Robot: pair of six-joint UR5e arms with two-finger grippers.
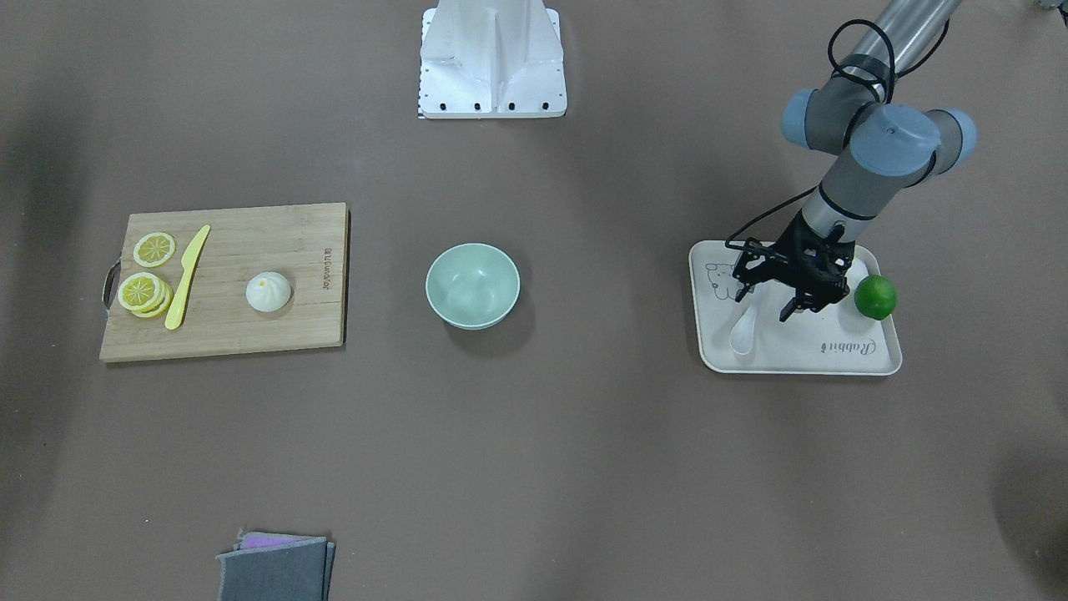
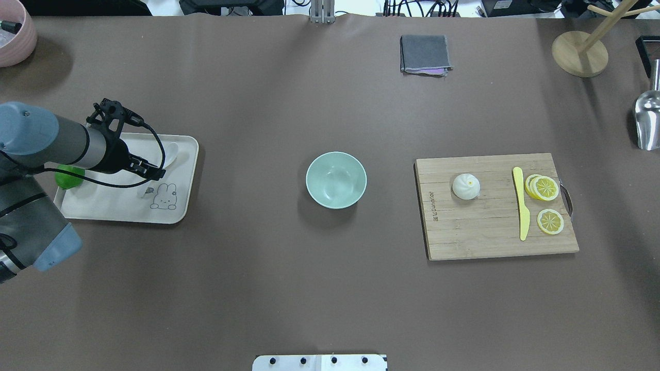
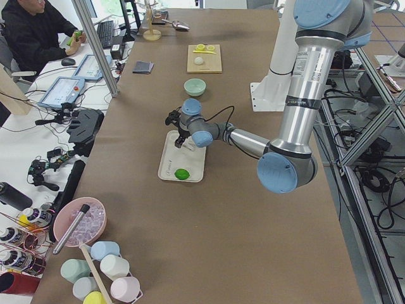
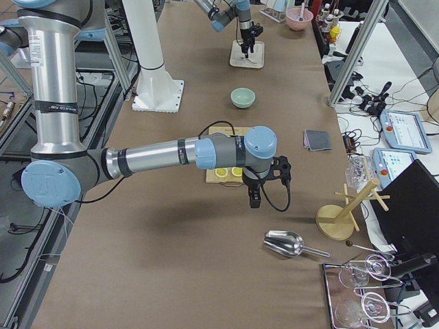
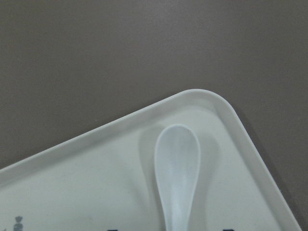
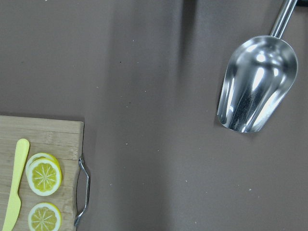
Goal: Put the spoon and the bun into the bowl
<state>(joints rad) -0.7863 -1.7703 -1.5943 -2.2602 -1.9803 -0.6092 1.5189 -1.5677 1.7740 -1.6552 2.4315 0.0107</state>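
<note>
The white spoon (image 1: 743,332) lies on the cream tray (image 1: 834,355), its scoop toward the tray's corner; it also shows in the left wrist view (image 5: 177,168) and the overhead view (image 2: 171,151). My left gripper (image 1: 766,302) hangs open just above the spoon's handle. The white bun (image 1: 268,292) sits on the wooden cutting board (image 1: 250,242). The mint-green bowl (image 1: 472,288) stands empty at the table's middle. My right gripper (image 4: 252,199) hovers past the board's end; I cannot tell whether it is open or shut.
A green lime (image 1: 875,297) lies on the tray beside my left gripper. A yellow knife (image 1: 186,280) and lemon slices (image 1: 143,292) share the board. A metal scoop (image 6: 257,82), a folded grey cloth (image 2: 424,54) and a wooden stand (image 2: 580,51) lie farther off.
</note>
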